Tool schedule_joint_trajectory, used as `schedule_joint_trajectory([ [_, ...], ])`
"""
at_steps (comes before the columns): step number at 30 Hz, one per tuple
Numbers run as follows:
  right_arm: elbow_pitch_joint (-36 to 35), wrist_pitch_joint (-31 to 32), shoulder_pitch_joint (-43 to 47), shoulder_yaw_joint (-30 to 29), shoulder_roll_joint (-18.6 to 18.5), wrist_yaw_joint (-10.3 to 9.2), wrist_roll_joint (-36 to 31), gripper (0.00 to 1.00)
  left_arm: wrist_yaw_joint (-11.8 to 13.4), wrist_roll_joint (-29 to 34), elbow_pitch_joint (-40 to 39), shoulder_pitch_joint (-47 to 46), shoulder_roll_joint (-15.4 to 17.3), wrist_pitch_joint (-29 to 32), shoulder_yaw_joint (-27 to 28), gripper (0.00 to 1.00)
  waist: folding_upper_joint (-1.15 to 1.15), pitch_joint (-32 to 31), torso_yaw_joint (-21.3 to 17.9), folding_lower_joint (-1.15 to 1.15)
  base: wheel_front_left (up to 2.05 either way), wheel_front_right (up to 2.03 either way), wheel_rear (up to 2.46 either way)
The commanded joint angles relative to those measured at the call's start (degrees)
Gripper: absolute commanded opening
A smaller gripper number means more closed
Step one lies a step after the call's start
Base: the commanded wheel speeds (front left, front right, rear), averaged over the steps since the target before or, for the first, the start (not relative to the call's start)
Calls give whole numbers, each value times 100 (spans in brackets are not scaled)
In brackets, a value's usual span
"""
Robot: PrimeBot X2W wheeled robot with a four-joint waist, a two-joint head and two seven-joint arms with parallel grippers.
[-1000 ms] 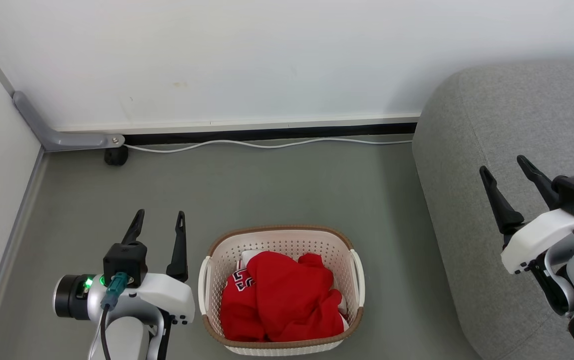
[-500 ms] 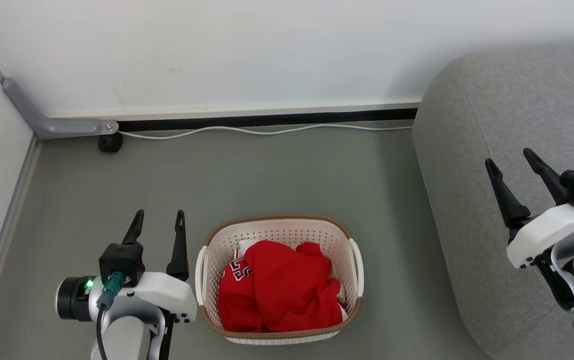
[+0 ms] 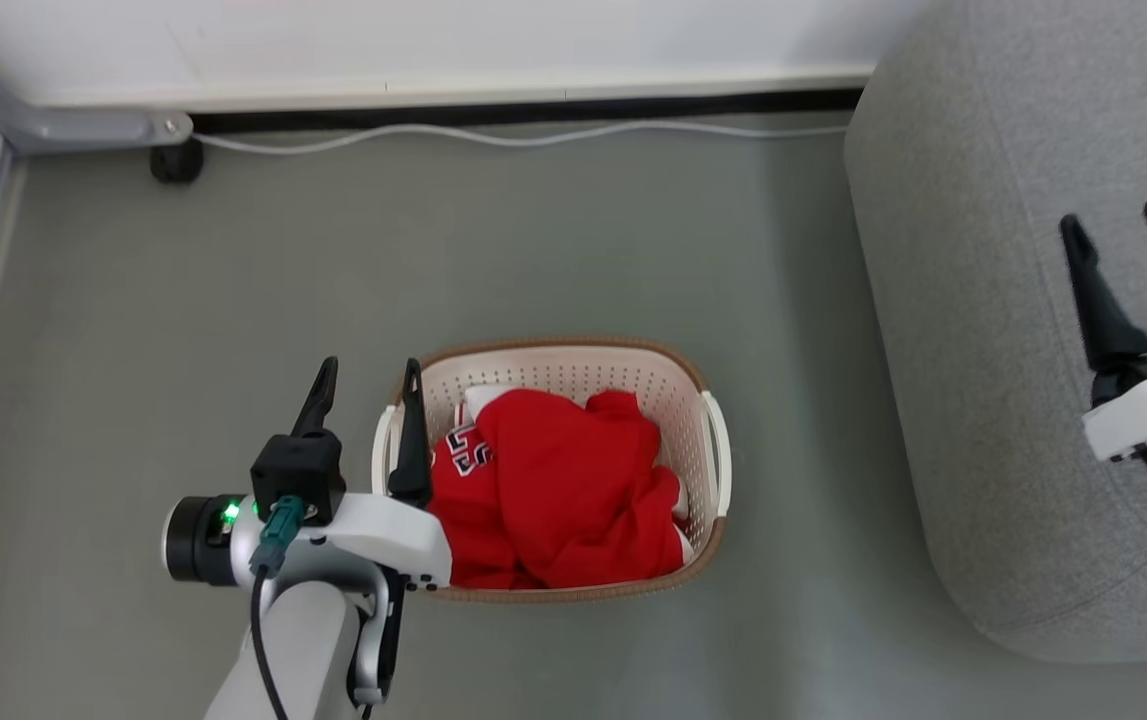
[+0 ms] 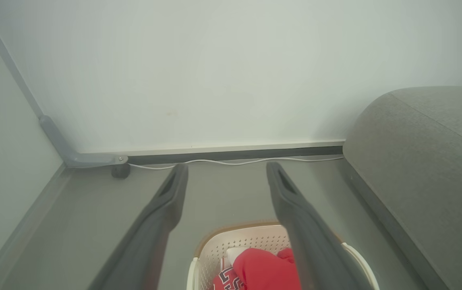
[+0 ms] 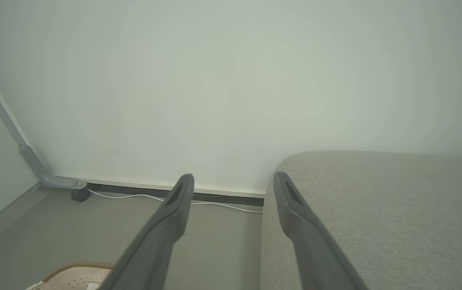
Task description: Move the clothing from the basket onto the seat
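The cream basket (image 3: 697,400) with a brown rim sits on the grey floor, and the red clothing (image 3: 563,490) is heaped inside it; a jersey numeral and a small white piece show at its left. In the left wrist view the basket (image 4: 231,245) and clothing (image 4: 263,270) lie low between the fingers. My left gripper (image 3: 369,370) is open and empty at the basket's left wall, its right finger over the rim. The grey seat (image 3: 983,300) stands to the right. Above it my right gripper (image 3: 1118,225) is open and empty, with the seat (image 5: 376,217) beneath its right finger.
A white wall with a skirting board runs along the back, and a white cable (image 3: 493,135) lies at its foot. A grey bracket and a small black wheel (image 3: 176,160) sit in the left corner. Bare floor separates the basket and the seat.
The head camera has tilted down, so the whole scene has shifted up the picture. My left gripper has moved right, up to the basket's left wall. Both grippers remain open.
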Motion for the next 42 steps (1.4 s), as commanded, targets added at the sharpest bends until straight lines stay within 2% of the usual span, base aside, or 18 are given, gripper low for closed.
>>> schedule_joint_trajectory([
  [1, -183, -78, -57, -32, -158, 41, 64, 100, 91, -49, -175, -246, 59, -58, 107, 100, 0, 271, 8, 0, 0, 0, 0],
  [19, -1221, -78, -159, -806, -345, 41, 327, 100, 951, -702, -474, -1083, 59, -58, -1088, 100, 0, 1975, 144, 0, 0, 0, 0],
  [27, -1675, -78, -360, -867, -530, 41, 430, 100, 1150, -1047, -413, -1658, 59, -58, -1637, 100, 0, 2745, 165, 0, 0, 0, 0],
  [38, -2154, -78, -582, -806, -723, 41, 498, 100, 826, -1796, 602, -2571, 59, -58, -2387, 100, 0, 3356, 62, 0, 0, 0, 0],
  [42, -2309, -78, -669, -721, -719, 41, 501, 100, 701, -2164, 1309, -2993, 59, -58, -2706, 100, 0, 3471, -43, 0, 0, 0, 0],
])
